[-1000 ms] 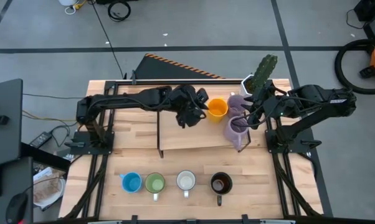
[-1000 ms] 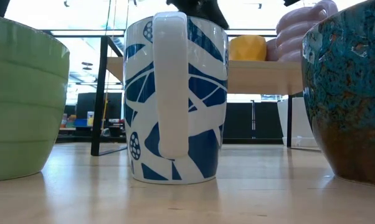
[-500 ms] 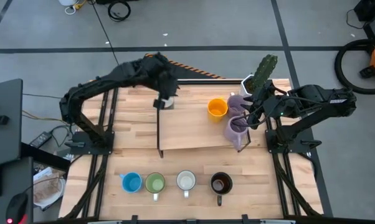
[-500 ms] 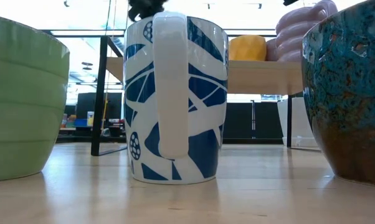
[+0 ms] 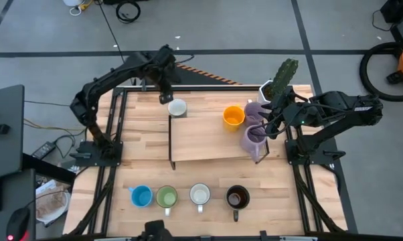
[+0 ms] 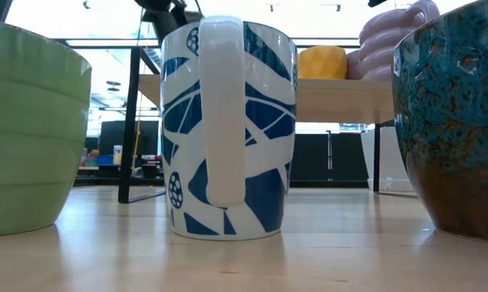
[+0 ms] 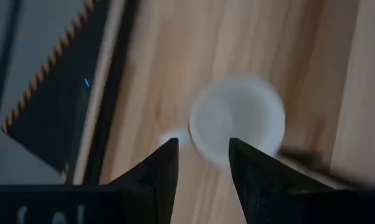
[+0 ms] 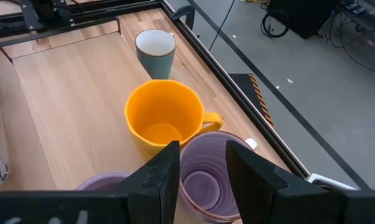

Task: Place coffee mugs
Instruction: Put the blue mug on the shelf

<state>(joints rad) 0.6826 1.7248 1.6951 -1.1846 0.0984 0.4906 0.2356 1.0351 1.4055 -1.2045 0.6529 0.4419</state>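
Wooden table, high view: my left gripper hovers open and empty beside the white mug; my right gripper, open, holds nothing over a lilac mug. Left wrist view: descending off-centre could tip that white mug. Right wrist view: orange mug sits close; it risks a nudge.

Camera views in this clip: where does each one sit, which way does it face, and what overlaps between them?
High view: overhead, straight down; both arms, left gripper, right gripper, raised shelf.
Low view: table-top height, level past the blue-patterned white mug; only a dark bit of an arm at top.
Left wrist view: looks down past its open fingers at the pale mug.
Right wrist view: looks past its fingers over the lilac mug.
Shared: orange mug shows in high, low and right wrist views.
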